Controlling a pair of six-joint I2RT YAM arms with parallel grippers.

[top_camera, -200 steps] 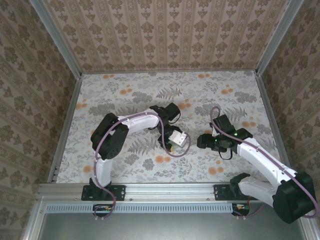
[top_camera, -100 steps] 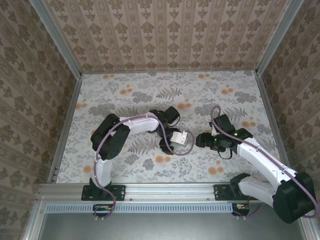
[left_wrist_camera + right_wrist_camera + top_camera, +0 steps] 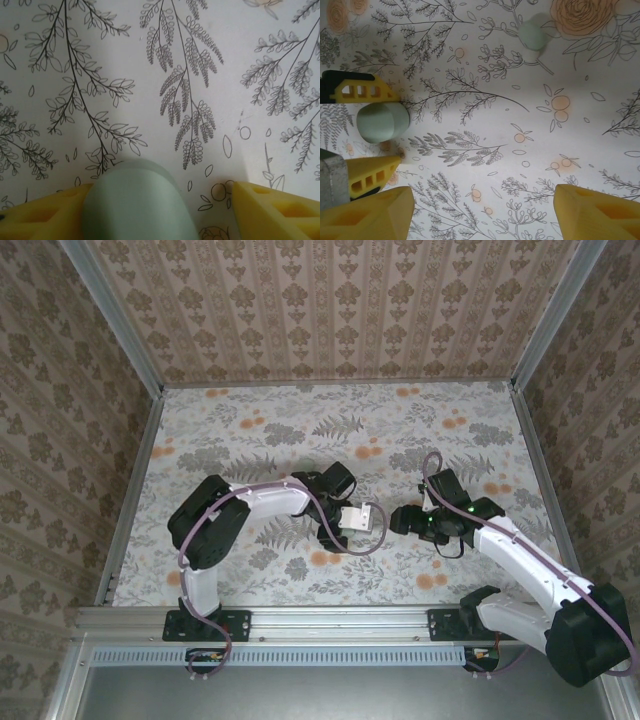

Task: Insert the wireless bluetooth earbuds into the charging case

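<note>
We see the case point(image 3: 135, 200) on the table point(image 3: 200, 75) between the left gripper point(image 3: 160, 190) fingers, touching one and clear of the other (contents hidden). Left jaws spread, not pinching. Right gripper point(image 3: 485, 200) faces it, raised, jaws spread. A small green piece point(image 3: 535, 32) lies beyond, blurred.

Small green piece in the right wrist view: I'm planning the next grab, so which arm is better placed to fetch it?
Right. Its gripper is open and empty, and the small green piece lies ahead of it. The left gripper is occupied, its fingers either side of the green case.
</note>
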